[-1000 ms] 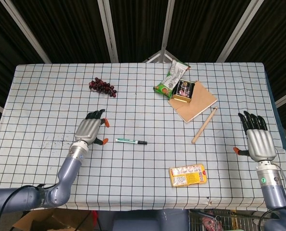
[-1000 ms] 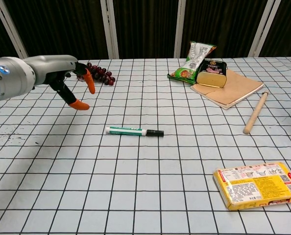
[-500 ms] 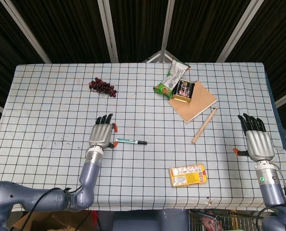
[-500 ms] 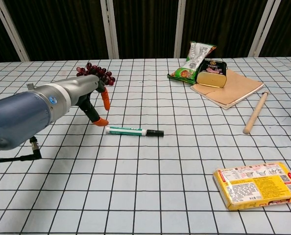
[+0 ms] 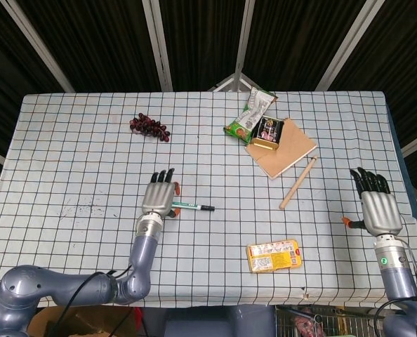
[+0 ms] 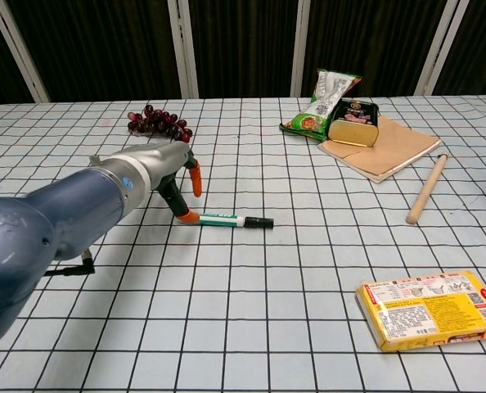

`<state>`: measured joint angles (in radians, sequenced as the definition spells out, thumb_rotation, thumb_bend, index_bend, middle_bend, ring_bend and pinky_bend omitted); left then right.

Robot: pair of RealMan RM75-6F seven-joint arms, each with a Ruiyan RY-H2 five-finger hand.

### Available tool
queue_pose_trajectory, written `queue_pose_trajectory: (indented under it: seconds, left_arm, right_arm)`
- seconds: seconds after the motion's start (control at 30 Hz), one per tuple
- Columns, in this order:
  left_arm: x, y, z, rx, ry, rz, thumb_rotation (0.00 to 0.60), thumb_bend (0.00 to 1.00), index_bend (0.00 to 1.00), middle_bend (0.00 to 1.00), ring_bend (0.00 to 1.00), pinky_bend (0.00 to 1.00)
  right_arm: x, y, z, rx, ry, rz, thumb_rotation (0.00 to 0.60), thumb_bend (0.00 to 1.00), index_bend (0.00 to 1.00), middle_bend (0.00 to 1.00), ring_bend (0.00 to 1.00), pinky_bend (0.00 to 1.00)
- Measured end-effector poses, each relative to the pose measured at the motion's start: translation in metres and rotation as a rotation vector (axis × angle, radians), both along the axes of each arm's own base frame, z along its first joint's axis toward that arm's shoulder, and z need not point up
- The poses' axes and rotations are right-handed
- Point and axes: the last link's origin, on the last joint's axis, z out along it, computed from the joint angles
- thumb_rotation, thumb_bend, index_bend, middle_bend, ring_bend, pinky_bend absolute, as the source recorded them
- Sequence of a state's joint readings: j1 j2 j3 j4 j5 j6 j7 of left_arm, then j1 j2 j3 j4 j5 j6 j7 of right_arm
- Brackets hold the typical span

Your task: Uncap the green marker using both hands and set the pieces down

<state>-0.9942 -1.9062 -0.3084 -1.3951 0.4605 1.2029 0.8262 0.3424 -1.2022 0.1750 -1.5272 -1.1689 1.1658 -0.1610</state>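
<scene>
The green marker (image 5: 192, 206) lies flat near the middle of the checked worktop (image 5: 68, 161), cap on, its black end pointing toward the robot's right. Around it, well apart: grapes (image 5: 149, 126) at the far left, a snack bag (image 5: 249, 112) and dark tin (image 5: 269, 131) resting on a brown notebook (image 5: 289, 151), a wooden stick (image 5: 298, 182) beside that, and a yellow packet (image 5: 274, 255) nearer the front edge. Nothing blocks the marker. The left hand (image 5: 159, 196) sits palm down at the marker's white end, an orange fingertip (image 6: 191, 218) touching it, fingers apart, nothing grasped. The right hand (image 5: 378, 207) hovers near the right edge, released, fingers spread.
</scene>
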Motion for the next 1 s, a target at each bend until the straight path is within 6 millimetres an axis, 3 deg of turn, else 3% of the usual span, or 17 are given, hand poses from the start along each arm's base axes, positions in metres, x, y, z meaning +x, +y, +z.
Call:
queue_pose_trajectory:
  seconds: [0.43,1.0]
  left_arm:
    - [0.002,-0.001,-0.013,-0.002,0.027,-0.009,0.600,0.36,0.45,0.00,0.00,0.00]
    - [0.004,-0.001,-0.023,-0.018,0.042,-0.023,0.600,0.44,0.48,0.00,0.00,0.00]
  right_arm:
    - [-0.007,0.000,0.000,-0.005,-0.006,-0.006,0.600,0.08,0.03,0.00,0.00,0.02]
    - [-0.012,0.000,-0.001,-0.006,-0.011,-0.017,0.600,0.08,0.03,0.00,0.00,0.02]
